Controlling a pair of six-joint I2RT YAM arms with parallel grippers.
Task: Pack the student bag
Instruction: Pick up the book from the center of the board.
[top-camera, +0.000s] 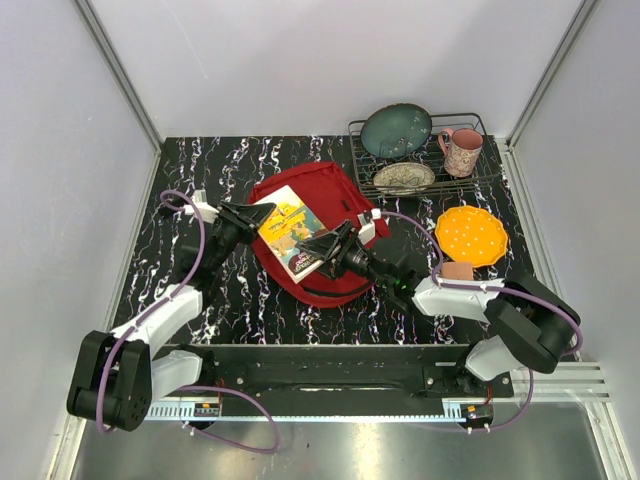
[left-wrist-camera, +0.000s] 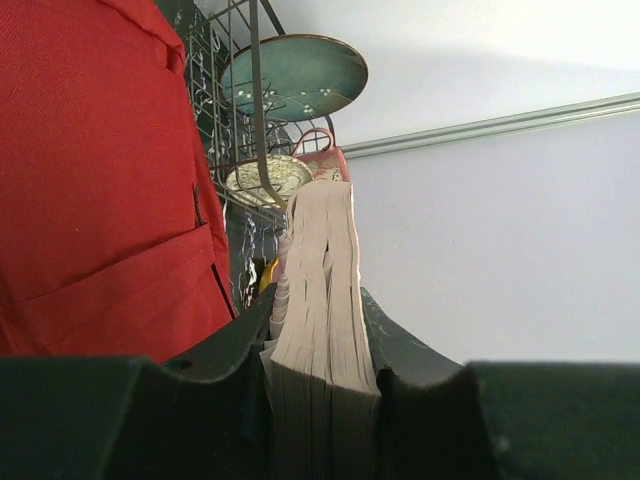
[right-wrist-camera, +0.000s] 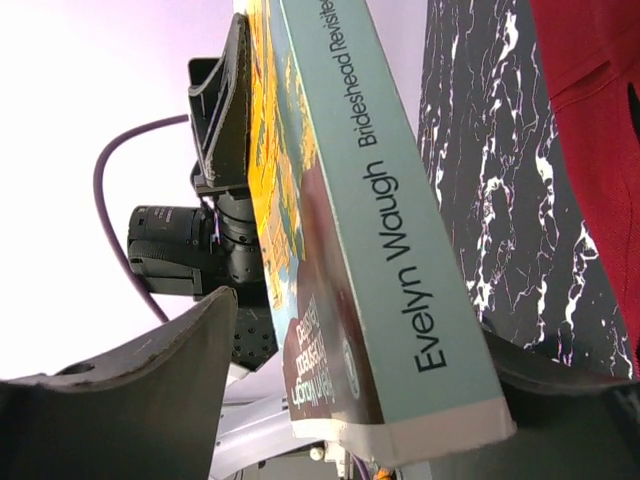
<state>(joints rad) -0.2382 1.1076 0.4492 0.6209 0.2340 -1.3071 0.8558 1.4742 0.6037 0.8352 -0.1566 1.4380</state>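
Over the student bag (top-camera: 325, 185), left hand (top-camera: 262, 215) pinches the paperback (top-camera: 288, 228), right hand (top-camera: 318, 243) straddling.

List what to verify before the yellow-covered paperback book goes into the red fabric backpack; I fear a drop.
1. Left gripper clamped on the yellow-covered paperback book: ok, both fingers press the page block.
2. Right gripper clamped: not ok, a gap shows between one finger and the cover.
3. Book above the red fabric backpack: ok.
4. Backpack mouth open: cannot tell.
5. Clear of the black wire dish rack: ok, it stands apart.
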